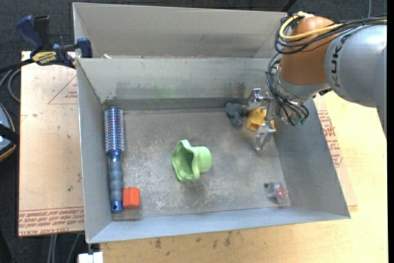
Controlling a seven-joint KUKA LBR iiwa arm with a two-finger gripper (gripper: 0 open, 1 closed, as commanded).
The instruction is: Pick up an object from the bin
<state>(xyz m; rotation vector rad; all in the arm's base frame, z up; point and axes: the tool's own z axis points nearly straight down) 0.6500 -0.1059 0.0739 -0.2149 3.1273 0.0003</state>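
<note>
- Yellow block (pixel 253 121) sits between the fingers (pixel 264 137) of the gripper (pixel 261 118), close to the back wall of the bin (pixel 184 80).
- Gripper is released: its fingers stand spread, one on each side of the block (whether either touches it, I can't tell).
- Dark grey lump (pixel 234 113) lies just left of the gripper.
- Green cup-like thing (pixel 191 161) lies further left and nearer the front.
- Small red-and-clear piece (pixel 276 192) lies in front of the gripper.
- Blue hairbrush (pixel 114 154) and orange cube (pixel 130 198) lie far left of it.
</note>
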